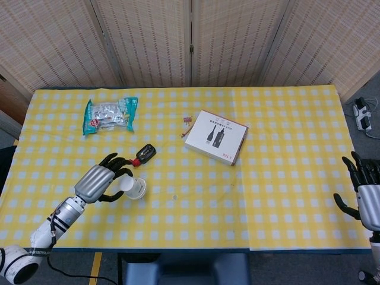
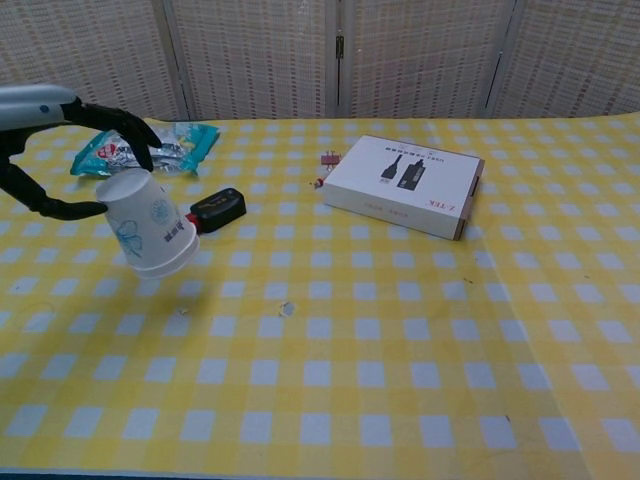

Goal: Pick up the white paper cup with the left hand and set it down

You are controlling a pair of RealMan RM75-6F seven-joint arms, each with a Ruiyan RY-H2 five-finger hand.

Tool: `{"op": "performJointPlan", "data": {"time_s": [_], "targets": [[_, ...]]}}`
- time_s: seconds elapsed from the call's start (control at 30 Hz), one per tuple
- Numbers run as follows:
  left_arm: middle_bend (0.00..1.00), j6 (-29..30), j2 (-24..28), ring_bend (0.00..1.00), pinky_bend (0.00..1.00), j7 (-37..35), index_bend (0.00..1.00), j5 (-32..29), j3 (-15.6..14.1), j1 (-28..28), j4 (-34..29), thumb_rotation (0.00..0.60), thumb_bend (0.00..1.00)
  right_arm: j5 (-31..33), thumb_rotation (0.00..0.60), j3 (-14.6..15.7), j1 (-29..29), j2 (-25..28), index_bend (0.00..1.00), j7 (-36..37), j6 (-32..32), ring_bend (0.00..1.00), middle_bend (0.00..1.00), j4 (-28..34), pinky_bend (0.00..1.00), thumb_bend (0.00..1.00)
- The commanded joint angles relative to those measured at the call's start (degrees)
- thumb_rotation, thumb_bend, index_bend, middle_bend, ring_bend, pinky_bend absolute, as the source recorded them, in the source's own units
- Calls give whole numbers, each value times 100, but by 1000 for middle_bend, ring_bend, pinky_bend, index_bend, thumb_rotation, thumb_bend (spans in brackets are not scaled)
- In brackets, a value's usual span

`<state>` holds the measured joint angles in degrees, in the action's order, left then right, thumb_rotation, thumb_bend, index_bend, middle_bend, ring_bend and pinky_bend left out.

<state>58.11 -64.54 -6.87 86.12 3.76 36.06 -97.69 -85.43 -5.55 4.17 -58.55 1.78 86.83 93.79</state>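
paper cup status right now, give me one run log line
phase: lift | left hand: holds white paper cup, tilted, off table | right hand: idle at table edge, holds nothing | next: set down

Both views are bright and evenly lit, with soft light that seems to come from overhead. Shadows are faint: a pale one lies on the yellow checked tablecloth [image 2: 400,330] under the white paper cup [image 2: 148,236] (lifted and tilted), and a thin dark edge runs beneath the white box [image 2: 405,184]. No glare shows. Focus is sharp throughout, with little edge distortion.
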Motion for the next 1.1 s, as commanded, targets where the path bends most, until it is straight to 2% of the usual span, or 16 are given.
{"op": "performJointPlan", "data": {"time_s": [0.03, 0.2, 0.4, 0.57, 0.7, 0.83, 1.1], "targets": [[221, 44, 156, 175, 74, -204, 434, 71, 2, -34, -22, 600, 444, -1, 600, 0, 1, -8, 0, 8, -3, 101, 6, -11, 0, 348], [287, -250, -93, 226, 81, 850, 439, -75, -143, 29, 222, 600, 444, 13, 600, 1, 26, -38, 0, 23, -59, 102, 6, -37, 0, 348], [365, -288, -276, 293, 106, 1420, 441, -404, -73, 38, 286, 600, 444, 17, 600, -2, 39, -28, 0, 16, -82, 102, 6, -35, 0, 347], [400, -35, -67, 343, 138, 574, 441, -471, 164, -50, -25, 600, 444, 30, 600, -2, 15, -17, 0, 28, -55, 101, 6, -37, 0, 348], [409, -166, -8, 362, 189, 350, 441, -364, 105, -9, 24, 600, 444, 64, 600, 1, 30, -41, 0, 51, -109, 101, 6, -66, 0, 348], [424, -321, 41, 390, 222, -173, 439, -429, 118, 15, -79, 600, 444, 65, 600, -3, 44, -50, 0, 61, -131, 101, 6, -84, 0, 348], [425, -33, 216, 385, 194, 387, 437, -391, 131, -84, -100, 600, 444, 60, 600, -26, 48, -15, 0, 50, -104, 101, 6, -47, 0, 348]]}}
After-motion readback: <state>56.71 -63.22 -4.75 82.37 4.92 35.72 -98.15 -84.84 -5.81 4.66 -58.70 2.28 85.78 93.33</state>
